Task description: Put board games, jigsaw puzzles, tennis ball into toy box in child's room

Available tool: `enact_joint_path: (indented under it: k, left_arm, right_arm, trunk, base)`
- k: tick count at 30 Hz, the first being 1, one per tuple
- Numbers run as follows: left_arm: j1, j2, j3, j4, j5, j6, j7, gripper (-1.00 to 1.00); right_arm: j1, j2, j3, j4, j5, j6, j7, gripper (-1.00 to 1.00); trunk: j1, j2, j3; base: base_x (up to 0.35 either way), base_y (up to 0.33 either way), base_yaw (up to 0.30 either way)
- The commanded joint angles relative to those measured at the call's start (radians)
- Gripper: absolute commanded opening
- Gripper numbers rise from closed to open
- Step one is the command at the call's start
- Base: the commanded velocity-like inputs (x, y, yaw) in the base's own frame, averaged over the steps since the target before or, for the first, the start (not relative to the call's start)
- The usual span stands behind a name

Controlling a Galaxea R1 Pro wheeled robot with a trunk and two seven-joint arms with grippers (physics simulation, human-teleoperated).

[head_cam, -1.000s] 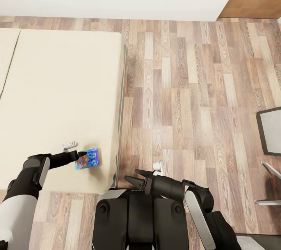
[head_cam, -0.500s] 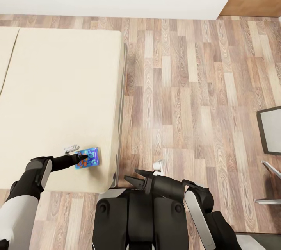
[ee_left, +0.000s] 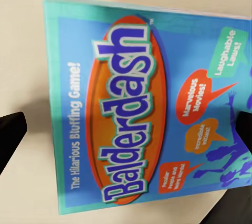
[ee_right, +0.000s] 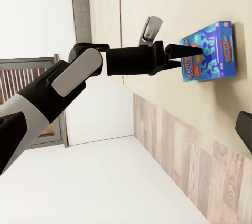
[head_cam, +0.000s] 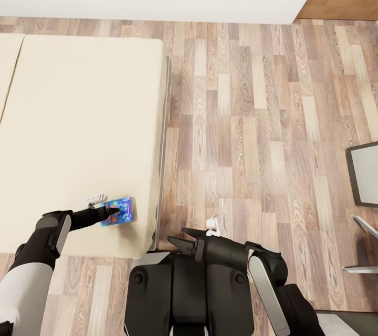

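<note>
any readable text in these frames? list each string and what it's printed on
All on the blue board game lying on the bed, under the left gripper:
"Balderdash" in the orange oval
"The Hilarious Bluffing Game!" along the oval's edge
"Laughable Laws!" in a green bubble
"Marvelous Movies!" in an orange bubble
Two smaller orange bubbles: "Incredible Initials!" and "Peculiar People and Weird Words!"

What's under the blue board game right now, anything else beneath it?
The blue board game lies flat on the beige mattress of the bed, near its corner. The left gripper is over it. Whatever sits directly beneath the box is covered by it.
</note>
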Motion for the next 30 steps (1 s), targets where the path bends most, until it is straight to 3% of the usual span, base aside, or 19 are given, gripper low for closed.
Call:
enact_joint_path:
  k: [1, 13, 30]
  left_arm:
    - [-0.001, -0.001, 0.003, -0.001, -0.006, 0.005, -0.008, 1.00]
    - [-0.001, -0.002, 0.003, -0.001, -0.005, -0.041, -0.008, 1.00]
    - [-0.001, -0.001, 0.002, -0.001, -0.004, -0.049, -0.009, 1.00]
  right_arm:
    - [0.000, 0.000, -0.001, 0.000, -0.003, 0.006, 0.001, 1.00]
    - [0.000, 0.000, -0.001, -0.001, -0.003, 0.006, 0.002, 1.00]
    - [0.001, 0.000, -0.001, 0.000, -0.003, 0.006, -0.004, 1.00]
  trunk:
    - [0.001, -0.002, -0.001]
    - [0.001, -0.002, -0.002]
    - [0.001, -0.002, -0.002]
  base:
    - [0.000, 0.000, 0.000]
    - [0.035, -0.039, 0.000]
    - [0.023, -0.025, 0.000]
